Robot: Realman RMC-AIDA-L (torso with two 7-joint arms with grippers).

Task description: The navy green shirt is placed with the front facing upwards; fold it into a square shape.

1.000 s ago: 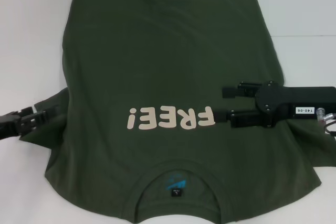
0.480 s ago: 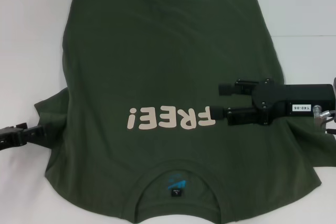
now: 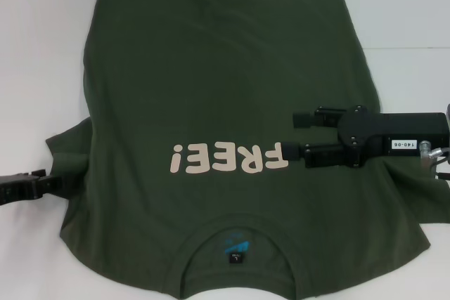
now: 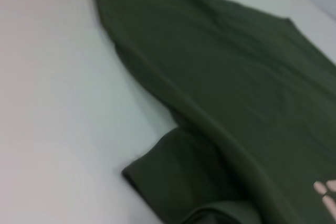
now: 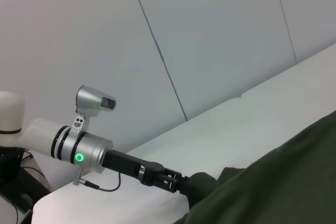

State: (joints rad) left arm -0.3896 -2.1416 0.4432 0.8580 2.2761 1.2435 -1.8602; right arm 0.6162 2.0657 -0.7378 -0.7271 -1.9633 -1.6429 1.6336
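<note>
Shirt (image 3: 218,103) lies flat, face up on my table (image 3: 35,47). Left gripper (image 3: 43,183) pinches its left sleeve; my right gripper (image 3: 301,135) hovers spread by the lettering (image 3: 228,158).

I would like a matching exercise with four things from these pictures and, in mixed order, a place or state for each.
Things:
1. dark olive-green cotton shirt
2. cream "FREE!" lettering
3. left gripper
4. right gripper

Places or states:
A. open, over the shirt's right side
B. at the left sleeve
C. spread flat on the white table
D. across the chest

Pairs: 1-C, 2-D, 3-B, 4-A
</note>
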